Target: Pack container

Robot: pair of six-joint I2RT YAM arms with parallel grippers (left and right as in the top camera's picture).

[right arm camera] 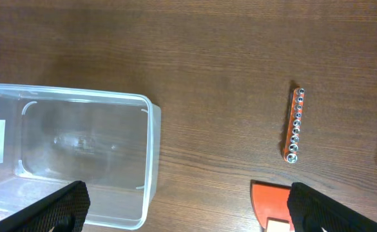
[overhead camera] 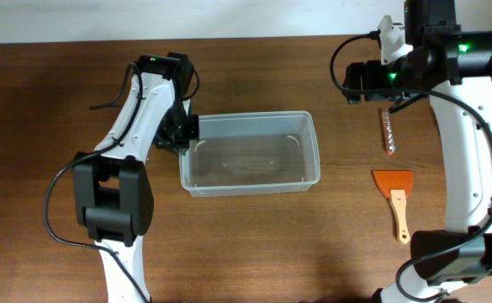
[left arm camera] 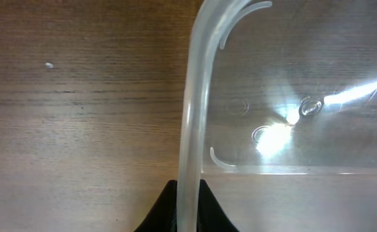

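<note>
Dark wooden tabletop (overhead camera: 254,244) carries the container (overhead camera: 250,151) centrally. Left wrist view alone shows the left tool (left arm camera: 188,209) clamped on its rim; right wrist view shows the right tool (right arm camera: 188,212) spread apart.

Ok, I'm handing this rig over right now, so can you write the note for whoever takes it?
Left claw: shut on the left wall of the clear rectangular plastic container.
Right claw: open, empty, above the table.
Container: nothing inside.
To its right on the table: orange rail of metal sockets, orange-bladed wooden-handled scraper.
Done: nothing packed.
Left: likely both tools go in.
</note>
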